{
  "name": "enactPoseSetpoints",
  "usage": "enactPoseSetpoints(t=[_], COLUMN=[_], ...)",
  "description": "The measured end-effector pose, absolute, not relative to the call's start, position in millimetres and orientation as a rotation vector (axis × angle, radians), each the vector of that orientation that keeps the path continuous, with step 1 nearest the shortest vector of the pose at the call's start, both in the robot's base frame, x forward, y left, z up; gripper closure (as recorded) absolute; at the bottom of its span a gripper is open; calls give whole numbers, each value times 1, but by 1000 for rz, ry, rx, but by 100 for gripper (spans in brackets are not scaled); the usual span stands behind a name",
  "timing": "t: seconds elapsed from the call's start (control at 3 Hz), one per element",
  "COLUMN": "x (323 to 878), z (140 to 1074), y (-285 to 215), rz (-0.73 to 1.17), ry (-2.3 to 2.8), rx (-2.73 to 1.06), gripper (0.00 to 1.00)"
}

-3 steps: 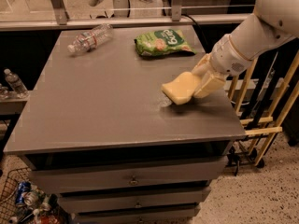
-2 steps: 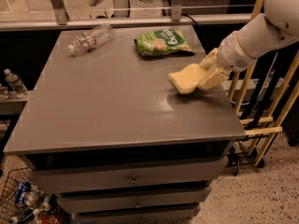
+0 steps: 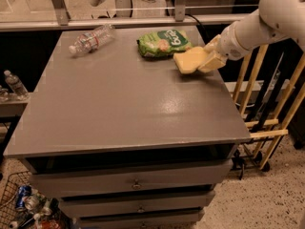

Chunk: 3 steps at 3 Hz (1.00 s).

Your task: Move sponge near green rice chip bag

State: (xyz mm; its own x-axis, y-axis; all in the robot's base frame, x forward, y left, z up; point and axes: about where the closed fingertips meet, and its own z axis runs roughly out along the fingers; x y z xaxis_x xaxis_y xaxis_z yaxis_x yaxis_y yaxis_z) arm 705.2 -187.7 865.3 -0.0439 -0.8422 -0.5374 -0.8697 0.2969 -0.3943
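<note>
The gripper [image 3: 207, 60] is clamped on the right end of the sponge [image 3: 188, 61], holding it above the far right of the bench [image 3: 124, 109], just beside the green rice chip bag [image 3: 163, 43]. The foam looks light and squashy, so an end grip seems enough. The bag looks closed. A water bottle [image 3: 91, 38] lies on its side well to the left, contents unclear.

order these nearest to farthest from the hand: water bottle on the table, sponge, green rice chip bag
The hand is over the right rear of the table.
1. sponge, held in the hand
2. green rice chip bag, just left, at the back
3. water bottle, at the left rear corner
</note>
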Motion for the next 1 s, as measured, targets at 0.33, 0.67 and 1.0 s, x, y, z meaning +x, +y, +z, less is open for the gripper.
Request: enactPoseSetpoints(t=[0.33,0.67,1.0], x=[745,748,748], z=[863,864,861], y=[-184,-183,-181], rz=[9,10,15], ry=[1849,1844,1845], rx=[-1504,-1502,-1505], gripper=[100,82,59])
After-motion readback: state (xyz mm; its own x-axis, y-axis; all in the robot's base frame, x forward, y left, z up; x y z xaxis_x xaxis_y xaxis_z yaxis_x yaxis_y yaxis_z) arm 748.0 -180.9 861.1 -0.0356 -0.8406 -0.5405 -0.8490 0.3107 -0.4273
